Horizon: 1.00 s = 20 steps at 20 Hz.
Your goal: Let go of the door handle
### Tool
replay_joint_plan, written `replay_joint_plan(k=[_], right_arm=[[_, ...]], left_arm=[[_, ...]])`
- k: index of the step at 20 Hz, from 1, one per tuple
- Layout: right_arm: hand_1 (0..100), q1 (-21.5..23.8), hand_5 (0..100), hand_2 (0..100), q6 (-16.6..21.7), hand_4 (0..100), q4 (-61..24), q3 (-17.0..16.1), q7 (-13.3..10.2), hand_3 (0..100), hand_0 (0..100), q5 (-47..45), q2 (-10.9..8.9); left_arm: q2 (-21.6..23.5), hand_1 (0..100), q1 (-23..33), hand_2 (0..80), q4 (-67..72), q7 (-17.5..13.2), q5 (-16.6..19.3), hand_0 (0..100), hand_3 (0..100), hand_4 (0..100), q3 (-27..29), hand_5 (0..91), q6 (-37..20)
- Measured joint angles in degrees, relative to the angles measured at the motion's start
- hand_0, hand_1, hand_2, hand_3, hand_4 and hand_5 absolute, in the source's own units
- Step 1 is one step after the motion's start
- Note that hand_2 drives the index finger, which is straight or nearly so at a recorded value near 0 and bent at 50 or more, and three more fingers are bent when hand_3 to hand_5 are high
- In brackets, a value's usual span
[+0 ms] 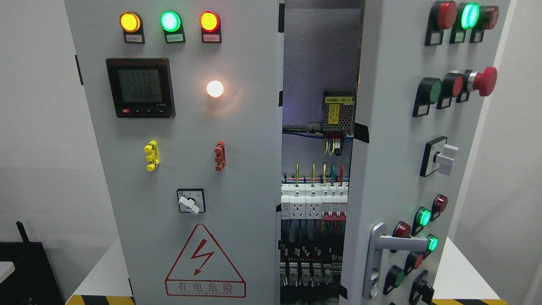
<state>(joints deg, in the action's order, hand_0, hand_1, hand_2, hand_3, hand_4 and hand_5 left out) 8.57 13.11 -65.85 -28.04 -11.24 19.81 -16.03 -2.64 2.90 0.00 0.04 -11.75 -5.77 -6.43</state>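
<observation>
Cabinet door (398,140): painted sheet metal, matt light grey, smooth. Door handle (383,245): brushed silver metal, satin sheen. Indicator lamps (170,21): glossy translucent plastic lenses. Emergency stop button (485,80): glossy red plastic. Meter (140,87): black plastic bezel, shiny screen. Power supply (338,111): perforated bare metal casing. Breakers (313,203): white matt plastic. Warning triangle (205,263): flat printed sticker. Desk (459,271): smooth white, matt.

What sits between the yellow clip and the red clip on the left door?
Nothing: in the head view, bare grey panel runs from the yellow clip to the red clip.
</observation>
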Motion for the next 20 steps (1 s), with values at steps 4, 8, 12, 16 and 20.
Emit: replay_joint_plan(k=[4,8,12,16,20], right_arm=[[20,0.93,8,16,0.05,18,9.12,-0.32,1.75,26,51,-0.93,1.27],[21,1.35,0,9,-0.64,11,18.22,-0.56,5.38,21,49,-1.36,2.47],[22,1.53,0,6,-2.26,6,26.84,-0.73,8.88,16,47,-1.55,3.58],[21,1.57,0,1,-5.52,1,34.35,-0.81,14.22,11,47,-1.63,4.59],[19,1.64,0,0,-8.02,0,40.09,-0.25,17.95,5,47,-1.56,5.69]], left_arm=[[0.00,39,0.00,0.0,0.00,0.00,0.00,12,0,0,0.00,0.0,0.00],[0.00,39,0.00,0.0,0.00,0.00,0.02,12,0,0,0.00,0.0,0.00],[0.00,39,0.00,0.0,0.00,0.00,0.01,12,0,0,0.00,0.0,0.00],[0.00,39,0.00,0.0,0.00,0.00,0.01,12,0,0,0.00,0.0,0.00],[0.00,39,0.00,0.0,0.00,0.00,0.01,12,0,0,-0.01,0.0,0.00]])
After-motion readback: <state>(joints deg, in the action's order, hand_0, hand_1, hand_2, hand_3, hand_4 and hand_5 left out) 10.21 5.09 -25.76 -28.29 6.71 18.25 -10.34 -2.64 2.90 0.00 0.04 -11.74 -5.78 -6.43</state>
